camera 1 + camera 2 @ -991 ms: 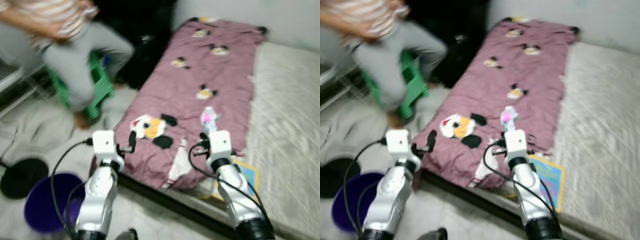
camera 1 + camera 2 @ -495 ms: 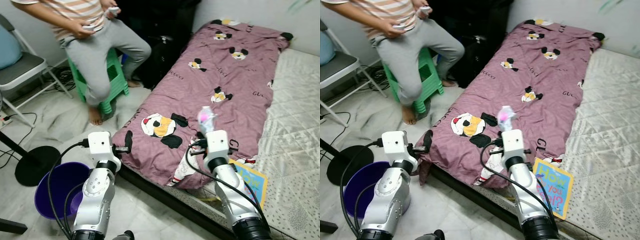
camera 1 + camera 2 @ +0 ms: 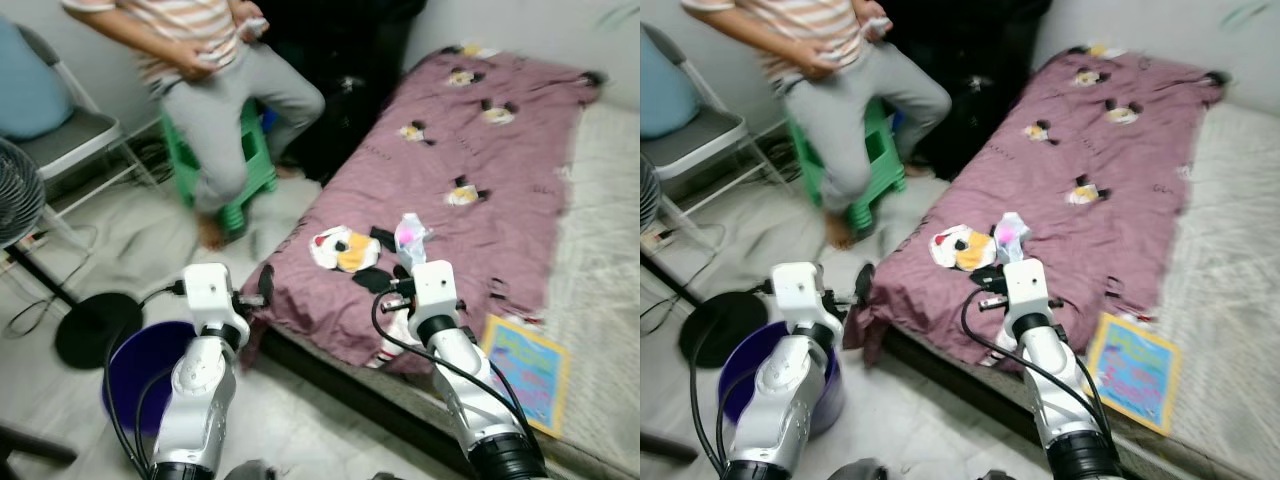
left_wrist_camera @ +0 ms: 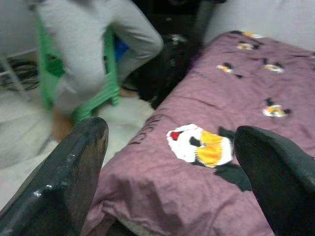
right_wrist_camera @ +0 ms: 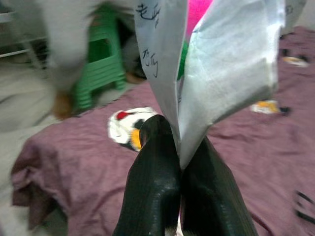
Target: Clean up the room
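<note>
You are facing a bed (image 3: 600, 180) with a maroon cartoon-print blanket (image 3: 470, 150) spread over its near side. A person (image 3: 215, 90) sits on a green stool (image 3: 245, 170) by the bed's far corner, and a purple bin (image 3: 140, 365) stands on the floor below your left arm. A colourful book (image 3: 527, 372) lies on the mattress to your right. Your right gripper (image 5: 179, 162) is clenched on a white and pink wrapper (image 5: 216, 64), held above the blanket's near edge. Your left gripper (image 4: 167, 147) hangs released, fingers wide apart, over the bed's corner.

Evenly lit (slight motion blur).
</note>
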You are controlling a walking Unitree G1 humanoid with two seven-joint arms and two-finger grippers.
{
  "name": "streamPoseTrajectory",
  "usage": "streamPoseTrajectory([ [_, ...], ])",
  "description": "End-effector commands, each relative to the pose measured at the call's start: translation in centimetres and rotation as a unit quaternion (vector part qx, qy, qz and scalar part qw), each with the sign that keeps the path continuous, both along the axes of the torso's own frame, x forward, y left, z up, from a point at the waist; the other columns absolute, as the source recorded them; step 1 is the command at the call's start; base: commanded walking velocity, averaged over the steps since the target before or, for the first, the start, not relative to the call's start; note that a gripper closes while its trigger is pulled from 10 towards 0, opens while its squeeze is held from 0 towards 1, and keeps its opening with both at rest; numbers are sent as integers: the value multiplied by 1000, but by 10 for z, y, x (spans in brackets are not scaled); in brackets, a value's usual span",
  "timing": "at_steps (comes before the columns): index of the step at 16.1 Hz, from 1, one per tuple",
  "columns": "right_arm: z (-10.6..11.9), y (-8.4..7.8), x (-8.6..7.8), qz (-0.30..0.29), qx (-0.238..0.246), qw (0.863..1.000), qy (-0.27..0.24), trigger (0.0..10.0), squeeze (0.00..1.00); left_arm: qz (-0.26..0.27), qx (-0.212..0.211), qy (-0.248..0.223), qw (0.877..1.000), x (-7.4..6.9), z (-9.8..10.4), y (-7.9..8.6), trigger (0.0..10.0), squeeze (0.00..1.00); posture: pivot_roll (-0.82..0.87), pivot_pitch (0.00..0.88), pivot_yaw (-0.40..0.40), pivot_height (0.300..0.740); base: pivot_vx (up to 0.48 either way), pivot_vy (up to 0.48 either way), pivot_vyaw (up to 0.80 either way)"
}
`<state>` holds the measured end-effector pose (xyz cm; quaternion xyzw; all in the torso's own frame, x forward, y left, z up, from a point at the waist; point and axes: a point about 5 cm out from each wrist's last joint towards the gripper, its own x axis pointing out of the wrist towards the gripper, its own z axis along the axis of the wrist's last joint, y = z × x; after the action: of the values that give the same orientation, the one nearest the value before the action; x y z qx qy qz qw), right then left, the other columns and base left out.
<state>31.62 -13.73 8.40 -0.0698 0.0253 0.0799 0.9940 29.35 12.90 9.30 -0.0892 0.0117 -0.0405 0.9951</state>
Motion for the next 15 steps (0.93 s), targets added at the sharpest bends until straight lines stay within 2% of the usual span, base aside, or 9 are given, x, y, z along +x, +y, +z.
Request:
streamPoseTrajectory([
  [1, 1, 5, 0, 7, 7, 1000, -2, 10000, 0, 10, 12, 0, 1000, 1, 1, 8, 10000, 0, -44, 136, 2, 740, 0, 480, 0],
  [5, 1, 6, 0, 10, 8, 1000, -2, 10000, 0, 10, 14, -1, 1000, 2, 1, 8, 10000, 0, -43, 136, 2, 740, 0, 480, 0],
  [11, 0, 8, -1, 16, 15, 1000, -4, 10000, 0, 17, 21, -8, 1000, 1, 3, 9, 10000, 0, -42, 140, 3, 740, 0, 0, 0],
  [14, 2, 9, -1, 23, 3, 1000, -14, 10000, 0, 11, 20, -11, 1000, 1, 3, 7, 10000, 0, -44, 140, 4, 740, 0, 0, 0],
  [15, 3, 9, -2, 25, -1, 1000, -16, 10000, 0, 10, 20, -11, 1000, 1, 3, 7, 10000, 0, -44, 141, 3, 740, 0, 0, 800],
])
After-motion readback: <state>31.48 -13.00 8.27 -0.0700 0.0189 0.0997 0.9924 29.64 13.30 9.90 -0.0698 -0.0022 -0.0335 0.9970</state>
